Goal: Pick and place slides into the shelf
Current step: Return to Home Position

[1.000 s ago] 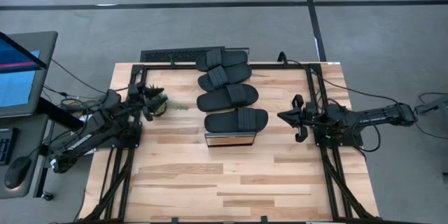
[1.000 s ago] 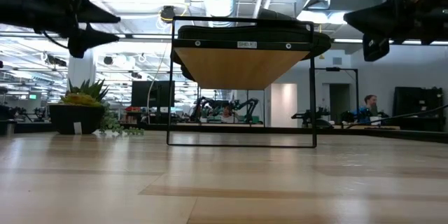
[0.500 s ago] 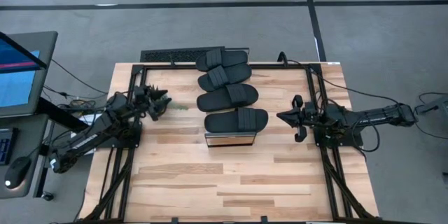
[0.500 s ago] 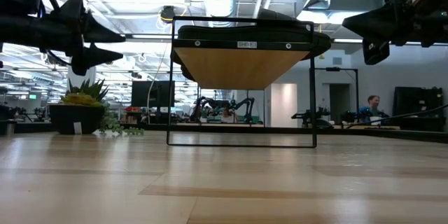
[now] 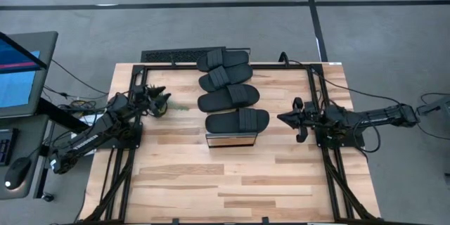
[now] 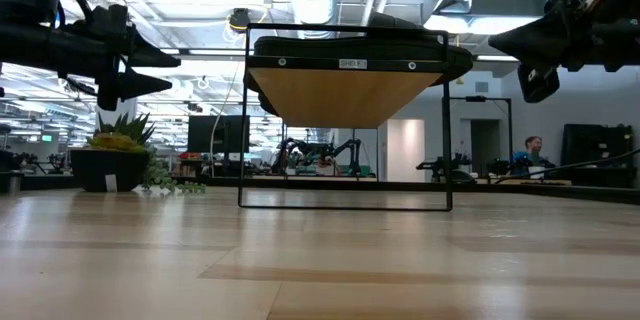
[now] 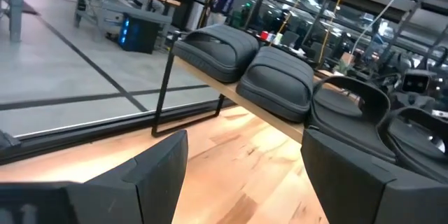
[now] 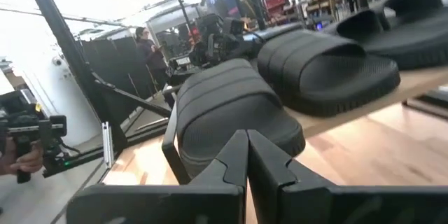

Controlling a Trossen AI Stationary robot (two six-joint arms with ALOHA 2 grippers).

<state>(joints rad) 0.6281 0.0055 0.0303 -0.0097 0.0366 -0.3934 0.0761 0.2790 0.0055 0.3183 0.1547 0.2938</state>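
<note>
Several black slides (image 5: 228, 98) lie sole down, side by side, in a row along the shelf (image 5: 230, 140), a raised wood plank on a thin black frame (image 6: 345, 95). My left gripper (image 5: 157, 100) hovers open at the shelf's left, pointing level toward the slides (image 7: 280, 80), with nothing between its fingers. My right gripper (image 5: 281, 118) hovers shut at the shelf's right, level with the nearest slide (image 8: 231, 108), touching nothing. Both show high above the tabletop in the low view, the left gripper (image 6: 165, 70) open and the right gripper (image 6: 500, 38) shut.
A small potted plant (image 6: 115, 160) stands on the table under my left gripper. A black keyboard-like bar (image 5: 176, 56) lies at the far edge. A monitor (image 5: 21, 70) stands off the table's left. Bare wooden tabletop (image 5: 232, 183) stretches toward the near edge.
My left gripper has sunk a little toward the table and levelled out, staying open at the shelf's left. The slides and the shelf have not moved.
</note>
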